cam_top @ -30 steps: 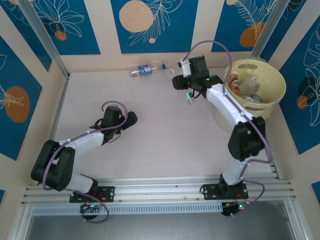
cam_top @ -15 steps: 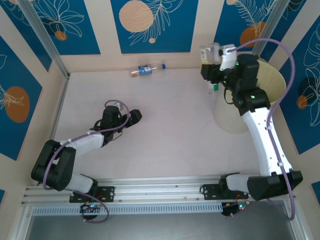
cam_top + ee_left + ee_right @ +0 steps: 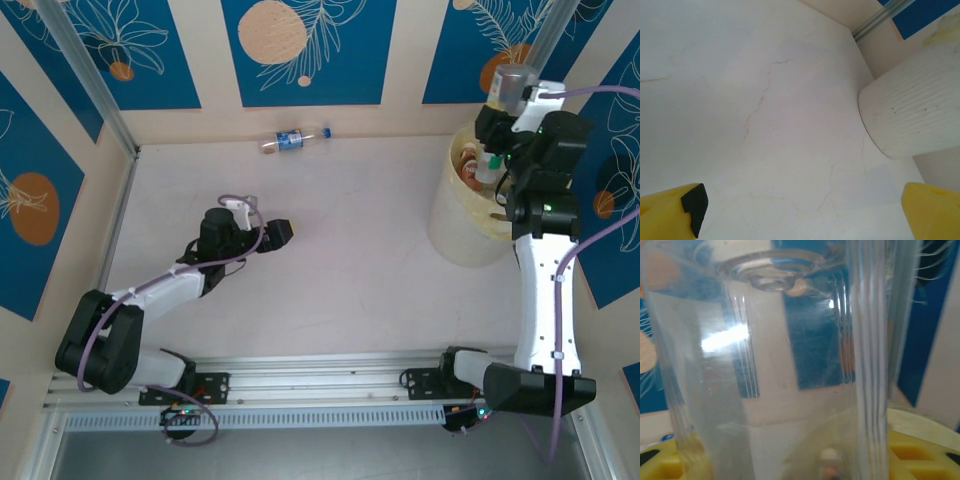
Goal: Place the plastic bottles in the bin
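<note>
Bare bench [image 3: 350,250] lies open from its near edge to a lone bottle [image 3: 290,140] by the far edge, while the bin [image 3: 455,235] blocks the far right corner.

A robot lab cell: aluminium rail [image 3: 320,375], printed wall panels [image 3: 300,50] around a pale table [image 3: 340,270]

Pale-yellow bin [image 3: 458,236]; clear bottle [image 3: 780,365]; blue-labelled bottle [image 3: 291,139]; blue wall panels [image 3: 340,60] — orange discs
</note>
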Motion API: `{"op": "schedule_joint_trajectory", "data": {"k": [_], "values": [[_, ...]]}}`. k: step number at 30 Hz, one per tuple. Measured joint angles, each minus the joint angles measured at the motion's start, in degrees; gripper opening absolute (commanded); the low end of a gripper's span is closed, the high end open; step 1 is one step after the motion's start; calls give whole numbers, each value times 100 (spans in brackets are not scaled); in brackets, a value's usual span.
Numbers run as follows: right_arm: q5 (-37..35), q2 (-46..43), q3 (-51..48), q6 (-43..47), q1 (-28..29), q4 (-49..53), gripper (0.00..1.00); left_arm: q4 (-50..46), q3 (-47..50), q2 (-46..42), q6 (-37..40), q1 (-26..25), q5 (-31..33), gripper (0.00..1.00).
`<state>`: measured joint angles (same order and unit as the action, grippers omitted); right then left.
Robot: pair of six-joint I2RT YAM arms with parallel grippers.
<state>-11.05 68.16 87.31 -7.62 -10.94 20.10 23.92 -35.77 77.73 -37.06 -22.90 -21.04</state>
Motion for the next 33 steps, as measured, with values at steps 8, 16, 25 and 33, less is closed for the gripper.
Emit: {"op": "schedule_joint_trajectory", "data": {"k": [8, 16, 25, 33], "values": [[-339, 601, 17, 352, -542, -323, 56, 74, 26, 37, 13, 0, 2, 100], [-785, 345, -1207, 885, -468, -1298, 57, 72, 101, 37, 24, 0, 9, 100], [-433, -581, -2090, 824, -474, -1751, 60, 81, 111, 39, 61, 0, 57, 100], [-262, -131, -2446, 168, -1147, -2074, 62, 166, 251, 175, 109, 0, 72, 100]]}}
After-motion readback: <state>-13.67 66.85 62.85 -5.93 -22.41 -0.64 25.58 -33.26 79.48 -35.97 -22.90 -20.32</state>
